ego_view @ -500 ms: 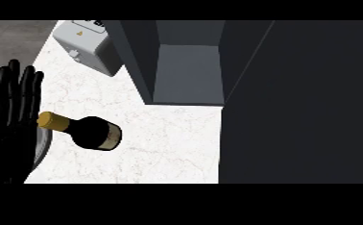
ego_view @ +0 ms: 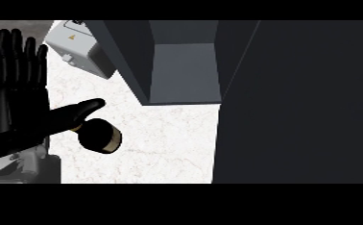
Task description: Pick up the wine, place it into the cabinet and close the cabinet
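Observation:
The wine bottle (ego_view: 100,136) is dark with a tan band and sits on the pale marble counter (ego_view: 170,142) at the lower left. Only a short, rounded part of it shows. My left hand (ego_view: 28,108) is at the view's left edge, fingers straight and pointing up. Its thumb (ego_view: 77,113) stretches right and meets the bottle's upper left side. The hand is open and not curled round the bottle. The cabinet (ego_view: 186,70) stands open at top centre, showing a bare grey inside. Its dark door (ego_view: 291,99) fills the right side. My right hand does not show.
A white box-shaped appliance (ego_view: 79,50) stands at the back left, beside the cabinet's left wall (ego_view: 127,56). Bare counter lies between the bottle and the dark door. My grey left forearm (ego_view: 28,164) comes in at the lower left corner.
My left hand is still at the view's left edge, and its thumb now reaches the bottle. The bottle has shifted slightly right and shows a shorter, rounder outline than before.

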